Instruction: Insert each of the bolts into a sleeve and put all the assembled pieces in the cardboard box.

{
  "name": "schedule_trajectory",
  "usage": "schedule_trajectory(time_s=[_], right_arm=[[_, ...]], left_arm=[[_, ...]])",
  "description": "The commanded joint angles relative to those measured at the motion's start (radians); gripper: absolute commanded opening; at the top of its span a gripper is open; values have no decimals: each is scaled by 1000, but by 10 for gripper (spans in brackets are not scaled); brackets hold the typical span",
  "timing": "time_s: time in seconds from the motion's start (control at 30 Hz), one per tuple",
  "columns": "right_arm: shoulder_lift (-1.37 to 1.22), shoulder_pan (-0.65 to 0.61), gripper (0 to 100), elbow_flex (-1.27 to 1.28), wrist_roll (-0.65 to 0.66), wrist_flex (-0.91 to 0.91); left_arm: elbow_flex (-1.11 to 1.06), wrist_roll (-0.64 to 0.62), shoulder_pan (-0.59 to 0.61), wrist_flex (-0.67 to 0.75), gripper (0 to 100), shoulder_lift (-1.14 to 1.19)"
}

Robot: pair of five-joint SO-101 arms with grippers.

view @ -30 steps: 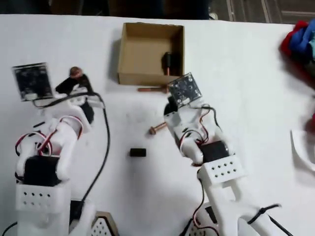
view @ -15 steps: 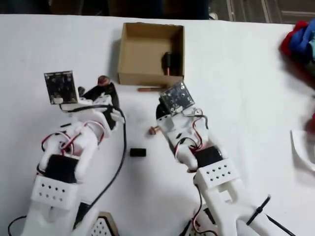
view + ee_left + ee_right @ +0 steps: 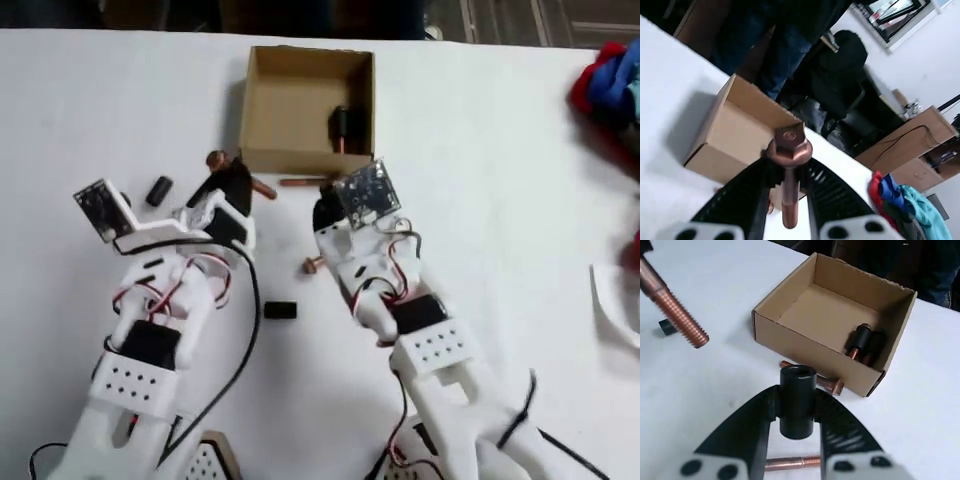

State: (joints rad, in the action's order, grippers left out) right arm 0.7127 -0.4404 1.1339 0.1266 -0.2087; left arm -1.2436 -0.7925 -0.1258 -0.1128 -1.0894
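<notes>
White table (image 3: 520, 150), left tool (image 3: 786, 172) clenched on bolt (image 3: 789, 145), right tool (image 3: 796, 407) gripping sleeve (image 3: 797, 385) (box (image 3: 805, 347) beyond).

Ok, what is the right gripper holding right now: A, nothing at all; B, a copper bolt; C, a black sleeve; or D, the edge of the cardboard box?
C: in the right wrist view the right gripper is closed on a black sleeve, while the copper bolt sits in the left gripper.
</notes>
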Motion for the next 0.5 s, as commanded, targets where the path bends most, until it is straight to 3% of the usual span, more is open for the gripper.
schedule_trajectory(time_s=[0.0,0.3,0.47], right_arm=[[-99,-10,23,-17,-74,88],[-262,-19,23,-147,-68,94],[-216,-122,23,-193,117,15]], left_arm=[[5,14,-12,68,30,-26],[7,-95,-9,89,28,-18],[10,-80,-51,60,28,-17]])
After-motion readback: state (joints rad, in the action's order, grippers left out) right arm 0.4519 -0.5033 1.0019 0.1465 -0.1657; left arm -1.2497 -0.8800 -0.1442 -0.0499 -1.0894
